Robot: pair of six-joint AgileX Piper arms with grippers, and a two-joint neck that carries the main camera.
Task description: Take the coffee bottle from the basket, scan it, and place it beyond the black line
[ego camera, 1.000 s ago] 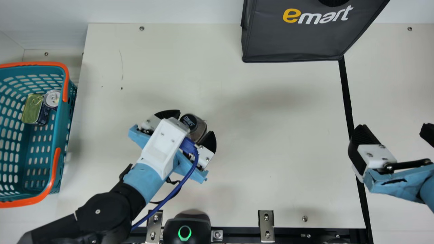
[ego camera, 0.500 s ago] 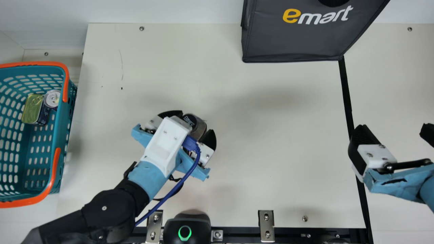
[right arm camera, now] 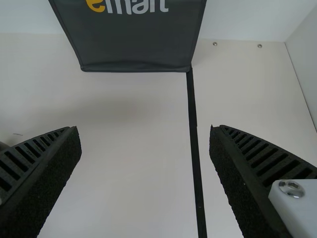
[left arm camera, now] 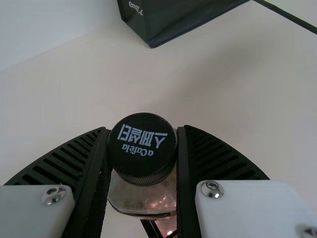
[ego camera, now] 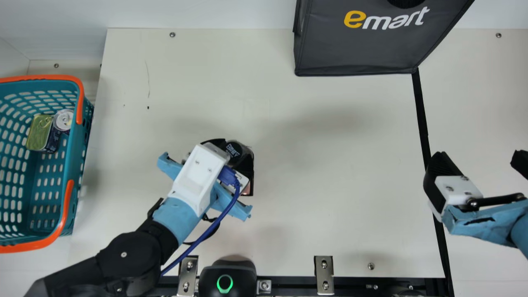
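A grey shopping bag is standing far right; a rectangular ring-pull tin is sitting left, beside a round can.

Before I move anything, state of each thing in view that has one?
Coffee bottle: capped, held, short of the black line.
Left gripper: shut on bottle.
Right gripper: open, empty.
Scanner: ring lit green.
Basket: holds tin and can.
Bag: standing.

Left arm, lower left of frame, slants toward centre, the left tool closed in; right arm, right edge, the right tool spread wide.
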